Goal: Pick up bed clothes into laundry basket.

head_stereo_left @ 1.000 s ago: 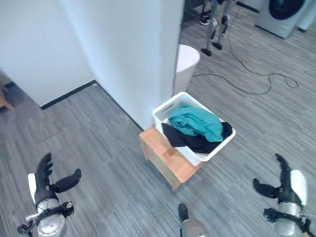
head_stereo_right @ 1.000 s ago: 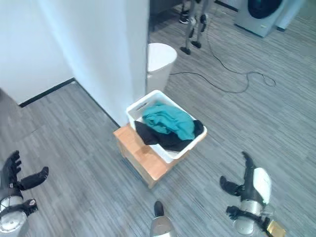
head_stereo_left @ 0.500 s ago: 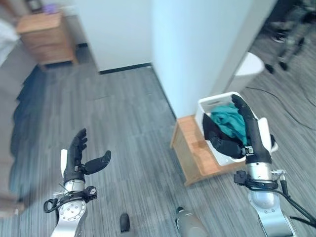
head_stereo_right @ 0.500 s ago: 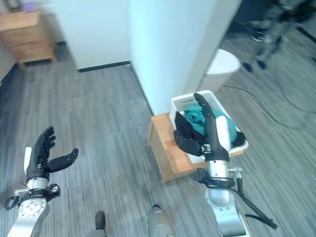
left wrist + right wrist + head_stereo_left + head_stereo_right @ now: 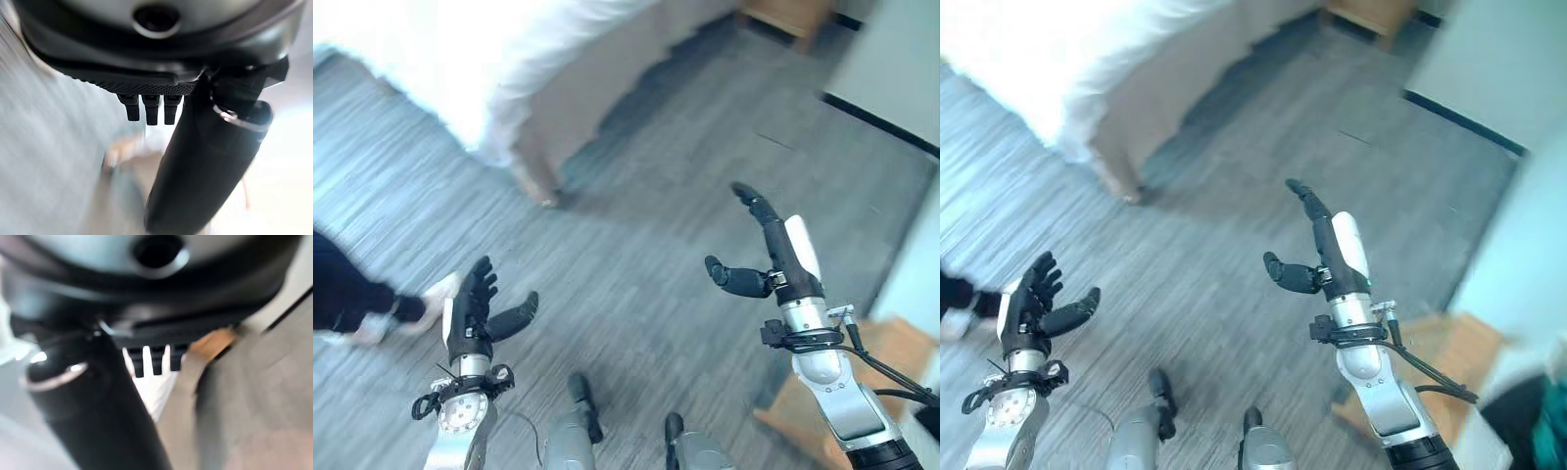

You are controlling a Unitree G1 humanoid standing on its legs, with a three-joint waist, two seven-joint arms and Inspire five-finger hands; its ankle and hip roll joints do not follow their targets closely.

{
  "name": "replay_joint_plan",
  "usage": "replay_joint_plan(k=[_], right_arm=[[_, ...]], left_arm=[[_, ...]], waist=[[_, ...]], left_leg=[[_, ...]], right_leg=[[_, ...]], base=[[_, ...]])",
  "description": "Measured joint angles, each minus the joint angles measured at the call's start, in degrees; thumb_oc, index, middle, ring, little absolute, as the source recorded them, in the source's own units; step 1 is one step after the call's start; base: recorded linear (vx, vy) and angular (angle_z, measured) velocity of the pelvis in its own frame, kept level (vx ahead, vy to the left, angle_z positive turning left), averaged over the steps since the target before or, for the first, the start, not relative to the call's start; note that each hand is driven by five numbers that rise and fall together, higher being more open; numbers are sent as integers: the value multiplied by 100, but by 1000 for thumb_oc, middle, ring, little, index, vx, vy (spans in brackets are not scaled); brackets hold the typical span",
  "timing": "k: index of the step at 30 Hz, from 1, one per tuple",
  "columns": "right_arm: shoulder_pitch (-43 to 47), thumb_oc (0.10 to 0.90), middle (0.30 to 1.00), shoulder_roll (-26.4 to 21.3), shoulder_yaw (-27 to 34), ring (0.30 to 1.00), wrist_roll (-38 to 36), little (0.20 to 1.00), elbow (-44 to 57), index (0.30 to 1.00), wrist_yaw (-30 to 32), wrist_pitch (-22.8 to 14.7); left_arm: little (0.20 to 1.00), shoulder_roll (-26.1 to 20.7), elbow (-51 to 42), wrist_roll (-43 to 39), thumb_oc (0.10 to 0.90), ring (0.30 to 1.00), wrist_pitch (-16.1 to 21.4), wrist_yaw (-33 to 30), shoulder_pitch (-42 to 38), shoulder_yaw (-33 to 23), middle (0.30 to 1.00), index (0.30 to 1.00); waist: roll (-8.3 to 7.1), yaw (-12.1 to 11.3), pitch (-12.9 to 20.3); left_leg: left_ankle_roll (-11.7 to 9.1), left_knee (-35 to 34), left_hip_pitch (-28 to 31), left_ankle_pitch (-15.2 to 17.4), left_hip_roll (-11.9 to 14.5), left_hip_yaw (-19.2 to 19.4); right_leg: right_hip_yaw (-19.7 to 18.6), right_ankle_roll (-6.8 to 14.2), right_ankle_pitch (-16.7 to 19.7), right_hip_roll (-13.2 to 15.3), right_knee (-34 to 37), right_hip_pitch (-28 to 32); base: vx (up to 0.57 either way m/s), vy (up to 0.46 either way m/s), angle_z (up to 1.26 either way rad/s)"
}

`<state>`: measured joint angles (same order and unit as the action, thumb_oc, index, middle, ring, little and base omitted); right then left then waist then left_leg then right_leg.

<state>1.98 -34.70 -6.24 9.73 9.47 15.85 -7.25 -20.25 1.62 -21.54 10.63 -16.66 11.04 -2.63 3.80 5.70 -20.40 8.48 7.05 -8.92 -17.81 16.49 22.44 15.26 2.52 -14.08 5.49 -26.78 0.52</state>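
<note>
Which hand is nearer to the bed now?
Left. The left hand is open below the bed corner; the right hand, also open, is further to the right.

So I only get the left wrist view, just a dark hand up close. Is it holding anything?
Observer: No, the left hand is open and empty.
Operator: And the other hand?
Observer: The right hand is raised higher, fingers straight, holding nothing either.
Operator: Is there a bed anywhere?
Observer: Yes, a bed with white bedding stands ahead, to the robot's left.
</note>
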Motion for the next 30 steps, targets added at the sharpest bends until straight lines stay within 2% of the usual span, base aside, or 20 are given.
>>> replay_joint_plan(k=[1, 2, 3, 4, 5, 6, 7, 8, 9, 10, 11, 12, 14, 15, 17, 18, 19, 22, 28, 30], right_arm=[[92, 800, 900, -43, 46, 900, -11, 900, -46, 900, -30, 25], [188, 800, 900, -119, -39, 900, -30, 900, 8, 900, -50, 42], [205, 800, 900, -94, -42, 900, -31, 900, 61, 900, -76, 43], [183, 800, 900, -12, -27, 900, -32, 900, -14, 900, -182, 79], [94, 800, 900, 43, -6, 900, -27, 900, 0, 900, -236, 93], [-9, 800, 900, 91, 44, 900, -29, 900, 3, 900, -259, 141], [-49, 800, 900, 151, 30, 900, -28, 900, -3, 900, -264, 177], [-74, 800, 900, 137, -1, 900, -26, 900, -31, 900, -254, 182], [-114, 800, 900, 138, -32, 900, -27, 900, -39, 900, -247, 191], [-191, 800, 900, 147, -177, 900, -14, 900, -20, 900, -250, 186], [-240, 800, 900, 177, -287, 900, 3, 900, 4, 900, -245, 162], [-243, 800, 900, 239, -328, 900, 2, 900, -2, 900, -239, 148], [41, 800, 900, 213, -465, 900, -1, 900, -137, 900, -247, 161], [125, 800, 900, 201, -479, 900, 11, 900, -156, 900, -215, 142], [104, 800, 900, 154, -595, 900, 4, 900, -259, 900, -167, 171], [117, 800, 900, 135, -614, 900, 4, 900, -294, 900, -168, 177], [148, 800, 900, 65, -576, 900, 4, 900, -256, 900, -163, 149], [254, 800, 900, -97, -194, 900, 4, 900, -276, 900, -118, 148], [511, 800, 900, -72, 6, 900, 16, 900, -721, 900, 82, 189], [470, 800, 900, -63, -3, 900, 16, 900, -755, 900, 84, 244]], left_arm=[[900, 58, -18, -73, 800, 900, -11, 16, -6, -94, 900, 900], [900, 63, -72, -85, 800, 900, 23, -12, 82, -255, 900, 900], [900, -25, -88, -75, 800, 900, 19, 40, 56, -360, 900, 900], [900, -123, 31, -52, 800, 900, -103, 114, 2, -360, 900, 900], [900, -242, 21, -29, 800, 900, -135, 134, 133, -392, 900, 900], [900, -280, 126, 188, 800, 900, -198, 58, 105, -232, 900, 900], [900, -293, 309, 328, 800, 900, -247, -17, 35, -90, 900, 900], [900, -318, 447, 514, 800, 900, -265, 23, -100, 146, 900, 900], [900, -330, 449, 608, 800, 900, -293, 69, -174, 245, 900, 900], [900, -344, 446, 621, 800, 900, -306, 124, -209, 278, 900, 900], [900, -285, 521, 640, 800, 900, -316, 96, -281, 231, 900, 900], [900, -231, 555, 692, 800, 900, -315, 62, -433, 186, 900, 900], [900, -150, 746, 818, 800, 900, -350, 12, -726, 131, 900, 900], [900, -90, 786, 847, 800, 900, -347, -86, -782, 143, 900, 900], [900, -278, 866, 1005, 800, 900, -328, -38, -751, 187, 900, 900], [900, -290, 808, 1027, 800, 900, -332, -46, -662, 187, 900, 900], [900, -360, 493, 1064, 800, 900, -307, -91, -387, 90, 900, 900], [900, -356, 384, 1071, 800, 900, -252, -96, -204, 13, 900, 900], [900, -368, 487, 1270, 800, 900, -300, -103, -288, -37, 900, 900], [900, -401, 460, 1290, 800, 900, -300, -119, -389, -40, 900, 900]], waist=[[170, -7, 106], [172, -110, 242], [58, -149, 234], [200, -138, 188], [177, -306, 185], [138, -194, 195], [112, -126, 262], [104, -120, 281], [87, -21, 288], [91, 26, 334], [174, 2, 324], [161, 50, 324], [280, -13, 235], [418, 124, 149], [215, 233, 103], [266, 157, 141], [232, 56, 160], [245, 121, 169], [1, 143, 261], [-4, 158, 264]], left_leg=[[44, -267, -129, 38, -100, 26], [-24, -410, -304, 58, -264, 282], [-223, -337, -323, 204, -353, 422], [-672, -220, -291, 533, -225, 500], [-808, -379, -63, 652, -274, 592], [-937, -384, 69, 964, -451, 618], [-966, -491, 165, 926, -760, 421], [-710, -576, 199, 913, -982, 419], [-604, -658, 234, 875, -990, 366], [-591, -819, 292, 864, -1056, -74], [-524, -901, 284, 955, -1116, -516], [-508, -1069, 312, 939, -1065, -905], [-415, -1203, 356, 967, -1019, -1401], [-554, -1202, 363, 866, -968, -1612], [-751, -1207, 704, 849, -1204, -1660], [-756, -1209, 731, 801, -1106, -1588], [-882, -1212, 769, 701, -965, -1329], [-1037, -1219, 810, 808, -824, -1076], [-1162, -1209, 881, 868, -776, -1014], [-1263, -1209, 893, 943, -789, -1023]], right_leg=[[-322, 30, -352, 182, -846, -719], [-286, 140, -229, 499, 316, -836], [-225, 457, 448, 751, 1184, -725], [407, 542, 749, 594, 1791, -78], [553, 543, 781, 607, 1999, 264], [806, 598, 739, 719, 1996, 599], [921, 602, 743, 876, 1820, 779], [916, 588, 763, 1082, 1154, 648], [791, 556, 768, 1176, 699, 490], [-30, 574, 540, 1077, 453, 251], [-1293, 720, 246, 545, 1099, 211], [-2041, 642, 86, 173, 1602, 112], [-2462, 266, 303, -270, 1700, -774], [-2762, 218, 517, -454, 1795, -1034], [-2635, 447, 1840, -135, 2253, -1017], [-2634, 374, 1923, -223, 2338, -946], [-2520, 285, 1978, -265, 2717, -686], [-2289, 131, 2085, -432, 3198, -333], [-2313, 127, 2067, -429, 3197, -312], [-2315, 144, 2054, -403, 3200, -312]], base=[[398, 339, 187], [241, 179, 136], [211, 192, 131], [175, 168, 110], [193, 220, 135], [168, 183, 146], [150, 147, 169], [127, 81, 149], [205, 152, 130], [238, 131, 123], [281, 122, 146], [218, -13, 132], [189, -41, 113], [95, -6, 147], [50, -79, 143], [112, -139, 50], [184, -138, 26], [112, -73, 35], [35, -81, -8], [27, -69, 1]])
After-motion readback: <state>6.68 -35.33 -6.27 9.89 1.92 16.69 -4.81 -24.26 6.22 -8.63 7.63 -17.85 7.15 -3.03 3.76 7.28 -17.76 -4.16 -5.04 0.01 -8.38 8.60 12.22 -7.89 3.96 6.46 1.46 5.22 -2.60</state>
